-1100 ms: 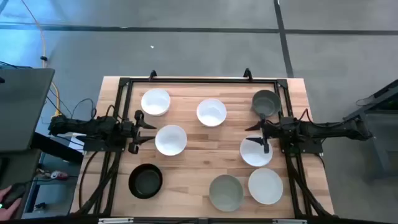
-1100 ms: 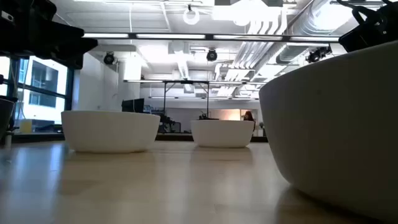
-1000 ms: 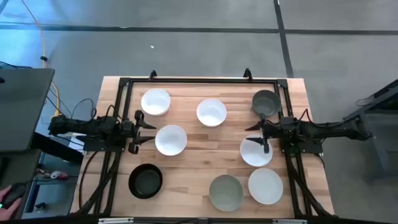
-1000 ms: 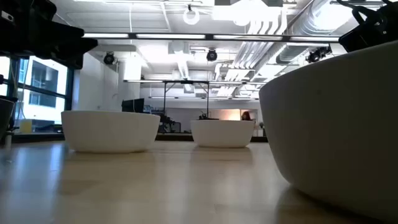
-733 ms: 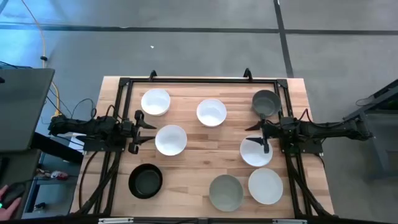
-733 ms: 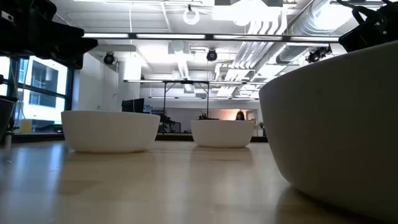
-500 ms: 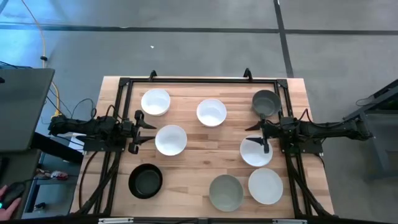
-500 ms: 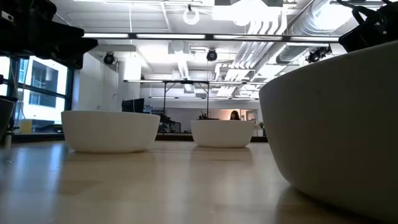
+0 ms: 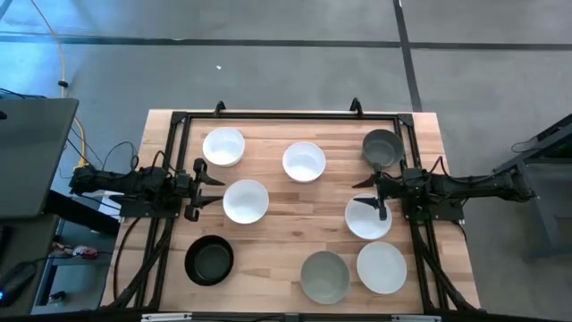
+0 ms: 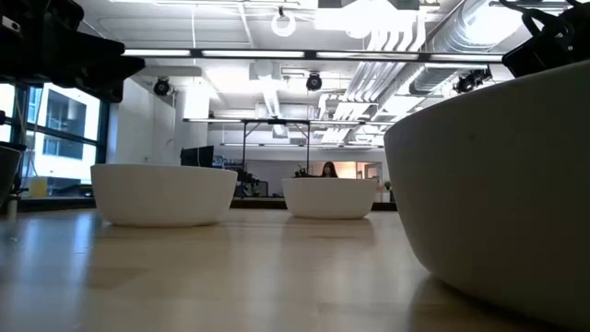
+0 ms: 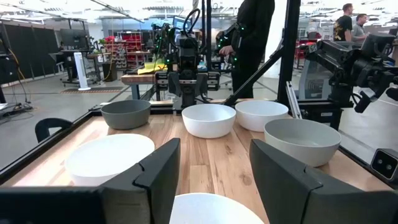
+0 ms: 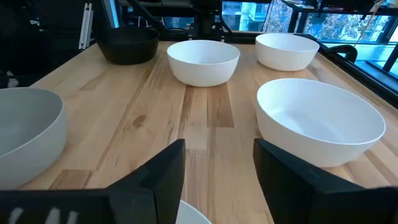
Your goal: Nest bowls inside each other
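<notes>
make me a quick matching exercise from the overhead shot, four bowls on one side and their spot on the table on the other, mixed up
Match each bowl to its place, as seen in the high view.

1. black bowl
2. dark grey bowl
3. grey-green bowl
4. white bowl by the left gripper

a. far edge, right side
b. near edge, right of centre
c. left of centre, mid table
d. near left corner

Pairs: 1-d, 2-a, 3-b, 4-c
</notes>
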